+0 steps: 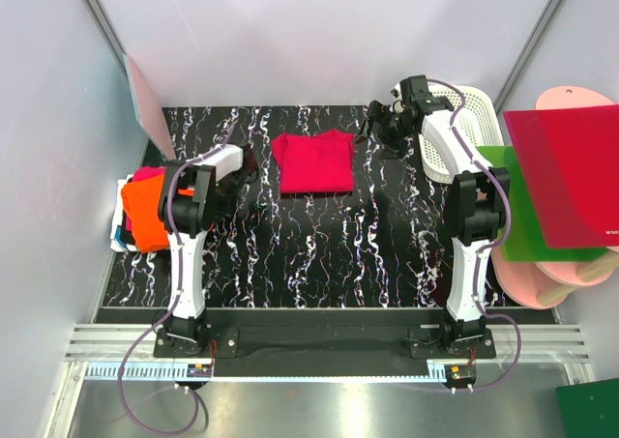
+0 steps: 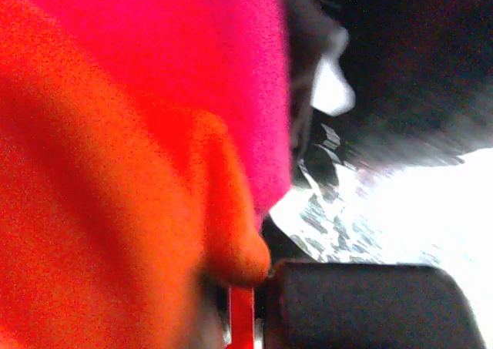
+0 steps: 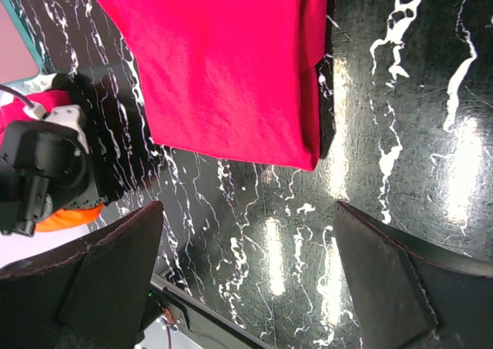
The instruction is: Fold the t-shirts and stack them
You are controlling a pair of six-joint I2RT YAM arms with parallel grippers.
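A crimson-pink t-shirt (image 1: 313, 161) lies folded flat on the black marbled table, at centre back; it also shows in the right wrist view (image 3: 223, 64). An orange t-shirt (image 1: 145, 214) lies on top of a stack of cloth at the table's left edge, with pink cloth (image 1: 147, 174) under it. My left gripper (image 2: 246, 268) is at that stack, hidden under its own arm in the top view. A fold of orange cloth (image 2: 100, 210) is pressed against its dark finger (image 2: 362, 307). My right gripper (image 1: 372, 124) is open and empty above bare table, right of the crimson shirt (image 3: 246, 249).
A white basket (image 1: 455, 129) stands at the back right. A red board (image 1: 571, 172) and a green board (image 1: 517, 216) lie over pink round plates (image 1: 571, 274) off the right edge. A pale board (image 1: 150, 104) leans on the left wall.
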